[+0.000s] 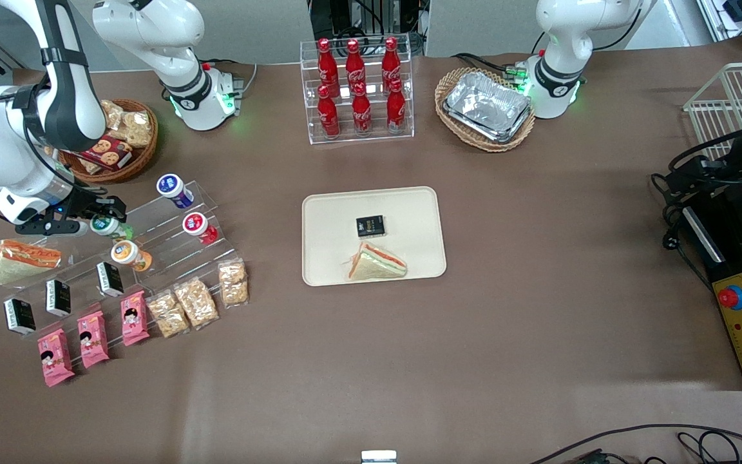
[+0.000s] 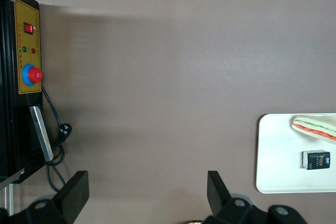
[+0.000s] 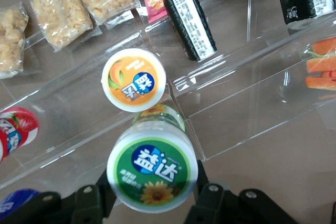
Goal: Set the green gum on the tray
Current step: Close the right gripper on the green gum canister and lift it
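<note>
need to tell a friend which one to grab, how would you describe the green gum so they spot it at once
Find the clear stepped rack at the working arm's end of the table. The green gum stands on it, between the fingers of the gripper, just above the orange-lidded bottle. Its lid is green and white with a sunflower; the neighbours' lids are orange, red and blue.
</note>
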You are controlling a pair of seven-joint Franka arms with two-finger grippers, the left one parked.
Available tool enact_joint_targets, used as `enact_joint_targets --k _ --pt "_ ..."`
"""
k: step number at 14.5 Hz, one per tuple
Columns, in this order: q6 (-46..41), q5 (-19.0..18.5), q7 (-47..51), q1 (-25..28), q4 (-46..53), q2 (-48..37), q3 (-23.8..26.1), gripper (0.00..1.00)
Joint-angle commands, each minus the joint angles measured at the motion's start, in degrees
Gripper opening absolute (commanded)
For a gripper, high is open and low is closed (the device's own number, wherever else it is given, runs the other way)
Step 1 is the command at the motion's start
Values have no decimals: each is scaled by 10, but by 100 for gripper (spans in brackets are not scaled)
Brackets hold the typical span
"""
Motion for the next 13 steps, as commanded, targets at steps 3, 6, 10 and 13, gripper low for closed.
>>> enact_joint_targets --k 3,6,10,13 --pt "15 -6 -8 -2 2 6 -3 50" --pt "5 -6 -17 -3 3 -7 -5 50" --pt "-84 0 -55 -5 18 -90 -28 50" --pt "-184 0 -56 1 71 -145 -24 49"
